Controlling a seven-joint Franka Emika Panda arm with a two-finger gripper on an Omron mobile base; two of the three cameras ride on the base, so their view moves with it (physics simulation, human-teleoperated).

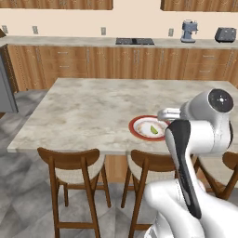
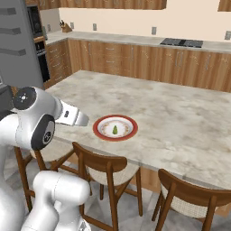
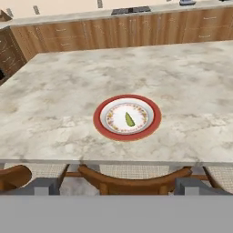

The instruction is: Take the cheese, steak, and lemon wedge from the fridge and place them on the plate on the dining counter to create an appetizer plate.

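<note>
The plate [image 1: 132,126] [image 2: 97,129] [image 3: 98,119], red-rimmed with a white centre, lies on the dining counter [image 1: 88,109] [image 2: 180,117] [image 3: 54,95] near its front edge. A small yellow-green lemon wedge [image 1: 154,129] [image 2: 115,130] [image 3: 129,119] rests in the plate's middle. My gripper [image 1: 163,114] [image 2: 81,120] [image 3: 119,185] hovers just before the counter's front edge, short of the plate and above it. It is open, with nothing between its fingers. The grey fridge [image 2: 18,45] [image 1: 6,88] stands off to the left. The cheese and the steak are out of view.
Wooden stools [image 1: 69,160] [image 2: 108,167] line the counter's near side under my hand. Along the back wall runs a counter with a cooktop [image 1: 135,41], a coffee machine [image 1: 188,31] and a toaster [image 1: 225,34].
</note>
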